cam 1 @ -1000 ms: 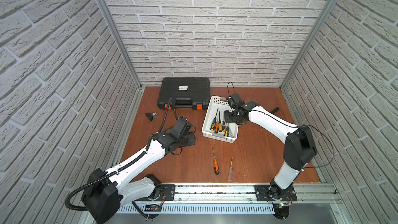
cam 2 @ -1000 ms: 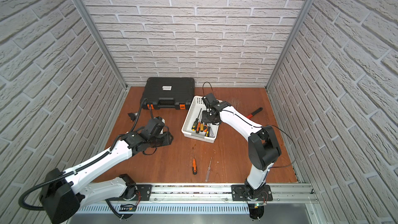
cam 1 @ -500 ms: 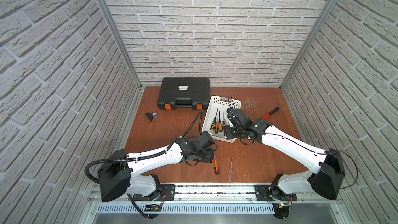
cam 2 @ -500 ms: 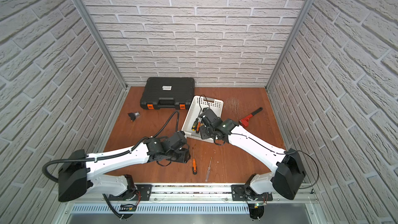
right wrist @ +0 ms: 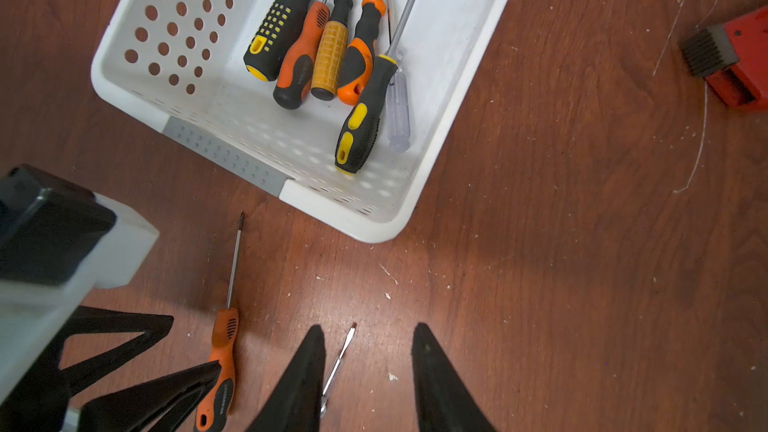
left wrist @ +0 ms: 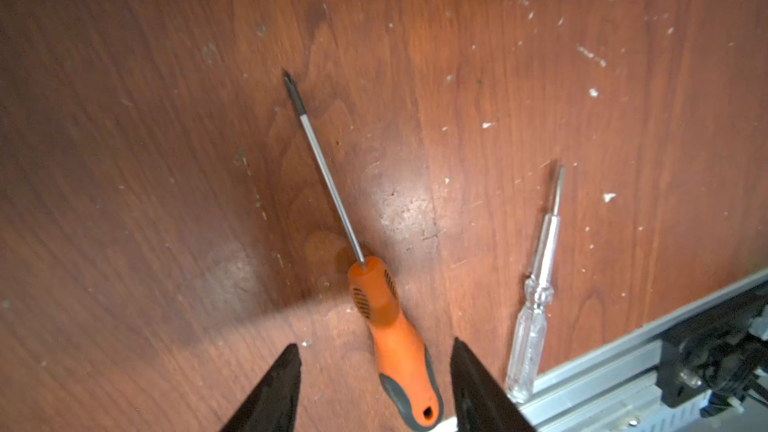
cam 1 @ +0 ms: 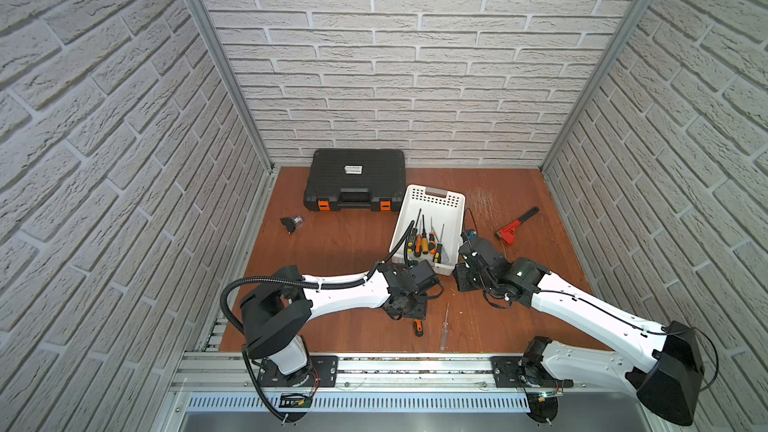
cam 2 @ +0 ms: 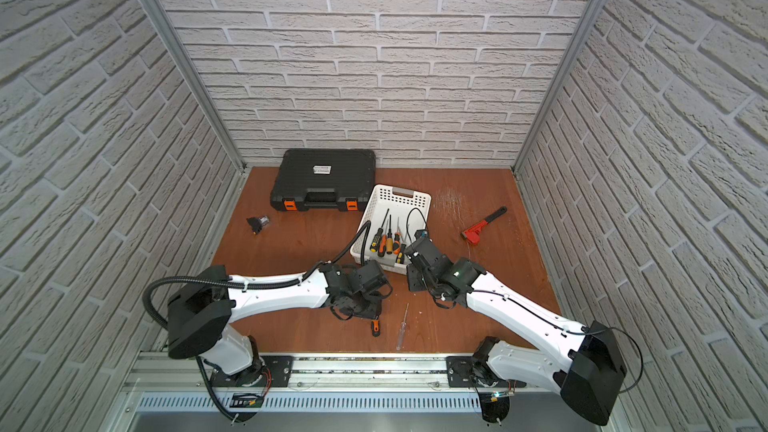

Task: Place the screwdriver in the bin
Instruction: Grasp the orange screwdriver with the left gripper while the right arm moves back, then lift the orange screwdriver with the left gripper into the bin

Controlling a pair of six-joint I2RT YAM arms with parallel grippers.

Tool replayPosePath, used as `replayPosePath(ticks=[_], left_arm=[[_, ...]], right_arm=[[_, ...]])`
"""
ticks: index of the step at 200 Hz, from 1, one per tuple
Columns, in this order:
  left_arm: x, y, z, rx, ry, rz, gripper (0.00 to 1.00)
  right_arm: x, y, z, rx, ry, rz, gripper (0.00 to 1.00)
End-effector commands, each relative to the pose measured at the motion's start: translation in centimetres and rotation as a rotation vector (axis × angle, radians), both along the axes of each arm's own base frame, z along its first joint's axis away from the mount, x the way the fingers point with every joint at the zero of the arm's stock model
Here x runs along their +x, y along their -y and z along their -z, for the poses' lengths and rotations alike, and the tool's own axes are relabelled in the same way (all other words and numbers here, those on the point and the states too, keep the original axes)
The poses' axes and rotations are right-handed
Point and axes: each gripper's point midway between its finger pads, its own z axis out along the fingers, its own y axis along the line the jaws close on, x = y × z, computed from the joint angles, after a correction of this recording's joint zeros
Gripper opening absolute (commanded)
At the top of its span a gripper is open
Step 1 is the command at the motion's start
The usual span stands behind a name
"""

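Top views both show a small black part [cam 1: 291, 223] lying alone at the far left of the bench [cam 1: 345, 243]. A closed black tool case [cam 1: 355, 180] sits behind it against the back wall. Nearer the front, the left fingers [left wrist: 284, 388] are spread apart on either side of the handle of the orange screwdriver [left wrist: 376, 297]. There is a gap on each side and they grip nothing. That screwdriver lies flat on the bench outside the bin [cam 1: 432, 201], just in front of its near wall, with its tip pointing toward it. A clear-handled screwdriver [left wrist: 536, 297] lies just to its right, also on the bench. The white bin already holds several screwdrivers [right wrist: 328, 51], bunched together with their handles toward the near wall. Beside the bin's near right corner, the right fingers [right wrist: 309, 367] are partly open above the bench and hold nothing. In the right wrist view the clear-handled screwdriver's tip shows between them. A red wrench [cam 1: 515, 228] lies well apart at the right.
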Motion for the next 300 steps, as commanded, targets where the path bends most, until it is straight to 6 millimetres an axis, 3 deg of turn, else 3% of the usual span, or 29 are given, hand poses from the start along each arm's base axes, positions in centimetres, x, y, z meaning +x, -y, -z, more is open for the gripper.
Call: replayPosePath(ticks=[1,45,94,132,173,201,239,261,276,300], left_arm=[[-0.7,0.3,0.6,0.041,-0.025,0.012,0.58],[-1.7,-0.3,2.3,0.167,-0.059,0.035,0.55],[-1.6,-0.6,3.1,0.189,-0.058,0.026,0.52],[-1.7,-0.8,3.3,0.214,-0.061,0.029,0.33],[-1.3,-2.4,2.0,0.230,-0.012,-0.008,0.07],[-1.5,-3.9,0.4,0.200,0.036,-0.030,0.06],[-2.8,-9.0,-1.6,0.193,0.077,-0.121,0.03],[-1.7,-11.6,-4.2,0.167,0.162,-0.157,0.04],[0.0,-11.6,-6.4,0.104,0.196,-0.139,0.05],[3.0,-9.1,-11.2,-0.067,0.224,-0.035,0.05]], right_arm=[[0.7,-0.5,-1.0,0.054,0.054,0.020,0.37],[0.6,-0.3,-0.9,0.064,0.066,0.029,0.38],[0.5,0.0,-0.5,0.057,0.062,0.040,0.37],[0.5,-0.1,-0.3,0.051,0.061,0.034,0.37],[0.7,-0.5,-0.5,0.060,0.065,0.021,0.38],[0.8,-0.5,-1.2,0.057,0.072,0.012,0.37],[0.9,-0.2,-1.9,0.027,0.073,0.013,0.37],[1.1,-0.5,-1.5,0.026,0.066,0.010,0.37],[1.5,-1.1,-1.6,0.030,0.058,-0.007,0.37],[2.0,-2.1,-2.0,0.040,0.051,-0.026,0.37]])
